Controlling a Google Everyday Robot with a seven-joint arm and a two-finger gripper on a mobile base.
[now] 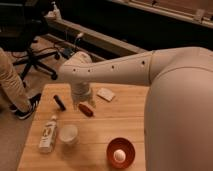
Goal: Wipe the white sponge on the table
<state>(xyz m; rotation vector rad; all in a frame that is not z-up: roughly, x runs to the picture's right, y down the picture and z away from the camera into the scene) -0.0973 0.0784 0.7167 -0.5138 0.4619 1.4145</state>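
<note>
The white sponge (105,94) lies flat on the light wooden table (110,125), near its far edge. My gripper (81,103) hangs from the white arm just left of the sponge and a little nearer, above the table, close to a small red object (86,110). The gripper is apart from the sponge.
A black marker-like object (60,102) lies at the left. A clear bottle with a white label (48,134) and a white cup (68,134) sit at the front left. A red bowl with a white ball (120,153) sits at the front. A person's leg (12,82) and an office chair (30,55) stand left of the table.
</note>
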